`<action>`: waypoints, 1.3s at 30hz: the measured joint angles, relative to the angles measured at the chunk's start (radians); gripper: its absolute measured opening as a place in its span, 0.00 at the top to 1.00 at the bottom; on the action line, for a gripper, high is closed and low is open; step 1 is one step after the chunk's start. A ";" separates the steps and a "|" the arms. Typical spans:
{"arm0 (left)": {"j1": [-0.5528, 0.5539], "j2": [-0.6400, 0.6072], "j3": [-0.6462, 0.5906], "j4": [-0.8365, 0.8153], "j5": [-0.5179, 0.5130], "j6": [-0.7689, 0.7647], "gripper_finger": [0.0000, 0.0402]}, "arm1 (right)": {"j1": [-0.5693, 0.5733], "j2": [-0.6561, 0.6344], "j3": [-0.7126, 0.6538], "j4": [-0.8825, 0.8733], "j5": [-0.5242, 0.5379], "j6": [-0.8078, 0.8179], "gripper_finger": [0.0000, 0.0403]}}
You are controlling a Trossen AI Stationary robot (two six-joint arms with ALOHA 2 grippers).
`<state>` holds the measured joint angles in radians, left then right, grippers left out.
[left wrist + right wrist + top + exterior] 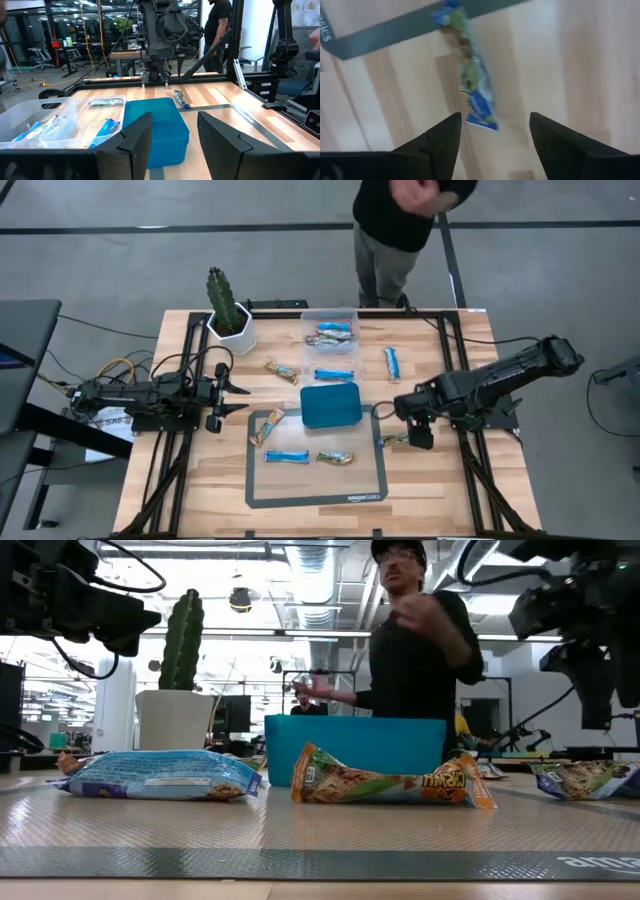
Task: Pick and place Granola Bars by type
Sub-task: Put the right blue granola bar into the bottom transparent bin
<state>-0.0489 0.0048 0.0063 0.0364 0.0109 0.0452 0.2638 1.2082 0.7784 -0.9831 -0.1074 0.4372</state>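
Right gripper (495, 145) partly open, holding nothing, nearly above a granola bar (470, 85) lying skewed between its fingers, so closing may pinch only a wrapper corner and slip.

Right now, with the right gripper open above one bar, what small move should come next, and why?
Probably shift the right gripper over to the bar while lowering it and then close. Its fingers stand open and empty, the bar lies flat on the wood at the mat's right edge, partly between the fingertips, and nothing else crowds it. The left gripper waits open at the table's left side.
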 joint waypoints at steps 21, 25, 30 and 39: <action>0.000 0.000 0.000 0.000 0.000 0.000 0.62 | 0.055 0.332 -0.001 0.219 0.051 -0.119 0.43; 0.000 0.000 0.000 0.000 0.000 0.000 0.62 | 0.063 0.370 -0.001 0.260 0.006 -0.131 0.44; 0.000 0.000 0.000 0.000 0.000 0.000 0.62 | 0.068 0.379 0.000 0.269 0.012 -0.130 0.51; 0.000 0.000 0.000 0.000 0.000 0.000 0.62 | 0.054 0.336 -0.001 0.287 0.001 -0.123 0.80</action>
<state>-0.0489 0.0045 0.0064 0.0363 0.0109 0.0452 0.3181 1.5441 0.7776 -0.6963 -0.1061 0.3140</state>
